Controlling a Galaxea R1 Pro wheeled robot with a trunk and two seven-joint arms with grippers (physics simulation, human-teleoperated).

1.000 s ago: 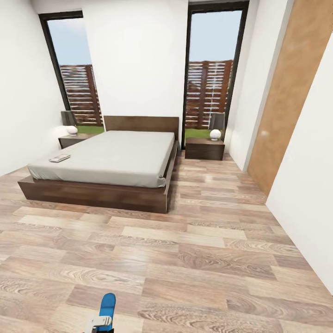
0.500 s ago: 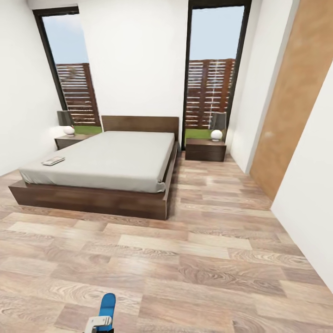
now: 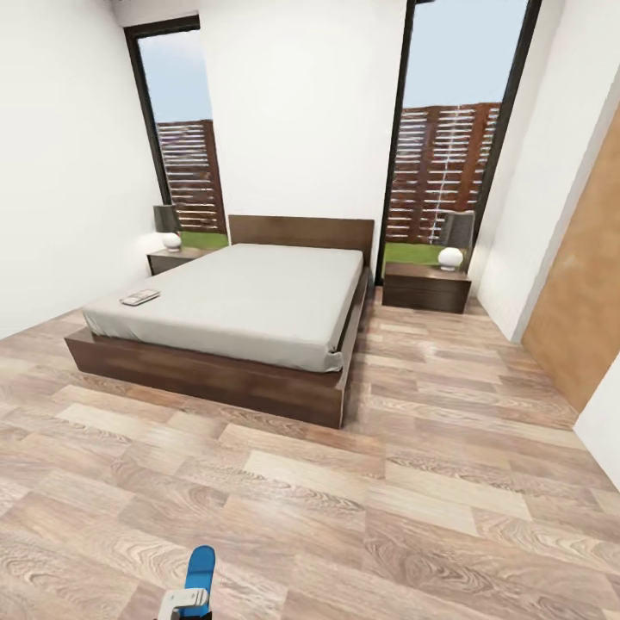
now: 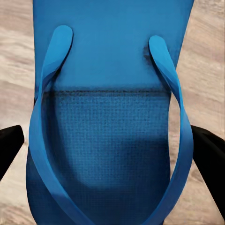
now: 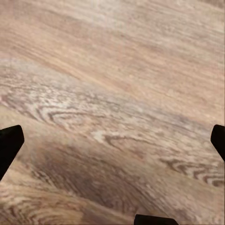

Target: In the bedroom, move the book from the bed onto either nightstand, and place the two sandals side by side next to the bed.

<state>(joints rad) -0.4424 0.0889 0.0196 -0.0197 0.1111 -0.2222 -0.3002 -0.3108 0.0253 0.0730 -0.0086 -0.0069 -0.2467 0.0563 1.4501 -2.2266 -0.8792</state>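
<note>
the left jaws (image 4: 112, 150) are gripping a blue sandal (image 4: 110, 93), w/ a dark finger (image 4: 9, 145) showing at each side of the sole and the straps facing the wrist cam. in the head view the sandal's tip (image 3: 200, 570) is poking up at the bottom edge, over the wood-plank floor (image 3: 344, 482). the right jaws (image 5: 112, 145) are hanging spread apart w/ nothing btwn them, fingers (image 5: 9, 143) sitting at the frame edges above bare planks. the bed (image 3: 232, 297) is standing well ahead against the far wall, and the book (image 3: 139, 297) is lying on the mattress near its left edge. a nightstand (image 3: 427, 286) w/ a lamp (image 3: 451, 250) is sitting just right of the bed, another nightstand (image 3: 172, 257) at the left by the window (image 3: 185, 138).
</note>
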